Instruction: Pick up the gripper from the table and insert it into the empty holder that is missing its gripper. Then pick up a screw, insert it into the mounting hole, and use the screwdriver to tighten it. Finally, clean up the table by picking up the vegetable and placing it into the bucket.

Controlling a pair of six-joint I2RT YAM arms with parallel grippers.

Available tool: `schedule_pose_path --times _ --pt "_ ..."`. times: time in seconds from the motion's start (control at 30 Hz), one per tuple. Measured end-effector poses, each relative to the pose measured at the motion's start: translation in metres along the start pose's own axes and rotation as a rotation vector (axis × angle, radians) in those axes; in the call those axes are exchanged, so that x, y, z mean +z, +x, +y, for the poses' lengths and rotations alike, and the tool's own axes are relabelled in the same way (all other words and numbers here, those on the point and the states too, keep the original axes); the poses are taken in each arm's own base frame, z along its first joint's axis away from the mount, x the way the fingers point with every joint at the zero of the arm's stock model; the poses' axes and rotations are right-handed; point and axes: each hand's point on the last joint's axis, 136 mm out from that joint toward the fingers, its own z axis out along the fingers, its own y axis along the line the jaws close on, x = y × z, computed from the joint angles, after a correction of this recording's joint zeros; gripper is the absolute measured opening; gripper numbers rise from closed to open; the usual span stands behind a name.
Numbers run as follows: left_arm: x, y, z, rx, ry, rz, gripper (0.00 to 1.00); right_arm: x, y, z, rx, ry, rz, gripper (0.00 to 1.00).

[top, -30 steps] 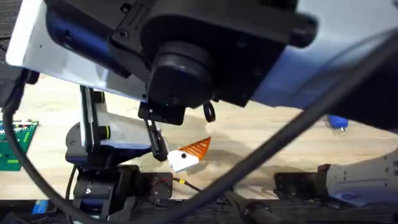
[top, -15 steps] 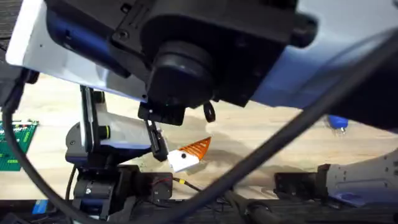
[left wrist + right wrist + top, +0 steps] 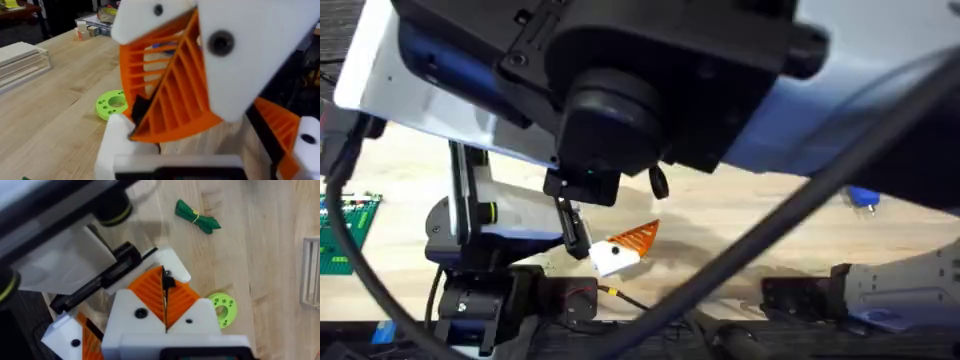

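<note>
One wooden table [image 3: 55, 115] carries everything. Two claws meet over it. The left gripper [image 3: 210, 150] stands wide open, its two white fingers [image 3: 116, 145] far apart and holding nothing. The right gripper [image 3: 165, 282] sits between them, its two orange ribbed pads pressed together with a small dark piece at the tips; what that piece is I cannot tell. One pale slatted crate lies at the table's side. One screwdriver [image 3: 863, 197] lies well apart from both claws. One green ring disc [image 3: 222, 309] lies just beside the right gripper. One vegetable [image 3: 196, 216] lies on bare wood, beyond the right gripper's tips and clear of them.
</note>
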Motion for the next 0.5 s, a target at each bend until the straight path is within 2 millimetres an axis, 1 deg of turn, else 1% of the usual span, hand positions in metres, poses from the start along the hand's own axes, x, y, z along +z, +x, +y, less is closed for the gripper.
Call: schedule_pose_path --times 0.5 --pt "0.0000 0.0000 0.0000 0.003 0.000 0.000 0.993 0.0030 -0.0026 -0.0010 0.009 0.006 -0.005 0.007"
